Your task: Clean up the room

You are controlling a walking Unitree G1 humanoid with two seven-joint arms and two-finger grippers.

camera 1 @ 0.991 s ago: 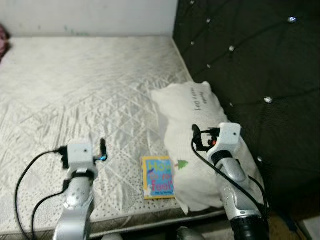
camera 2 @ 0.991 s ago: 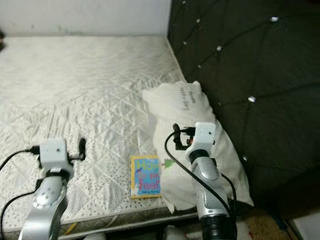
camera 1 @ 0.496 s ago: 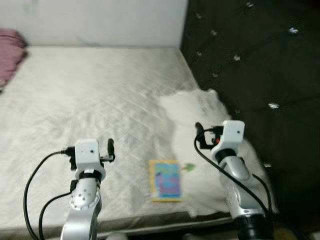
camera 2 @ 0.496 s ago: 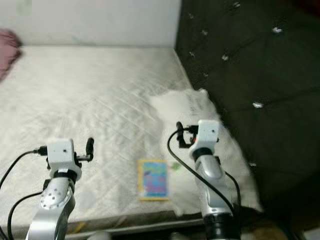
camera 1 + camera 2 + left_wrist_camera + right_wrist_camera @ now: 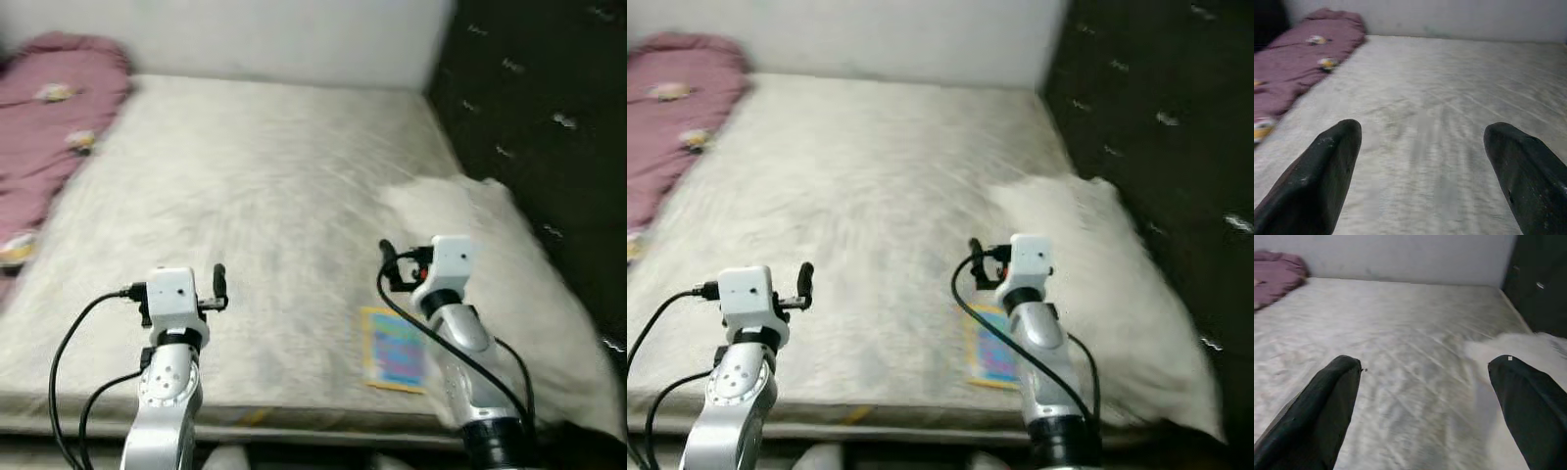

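Both grippers, left (image 5: 1420, 161) and right (image 5: 1425, 396), hover over the white quilted mattress (image 5: 255, 186), fingers spread wide, empty. Colourful picture book (image 5: 394, 349) lies at the mattress's near edge, beside white pillow (image 5: 490, 245).

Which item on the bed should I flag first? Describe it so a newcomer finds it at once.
Start at the bare white mattress and go to its near edge, beside the white pillow by the dark headboard. The small book lies flat there, partly behind the right arm. Its yellow border and blue cover are the brightest colours on the bed.
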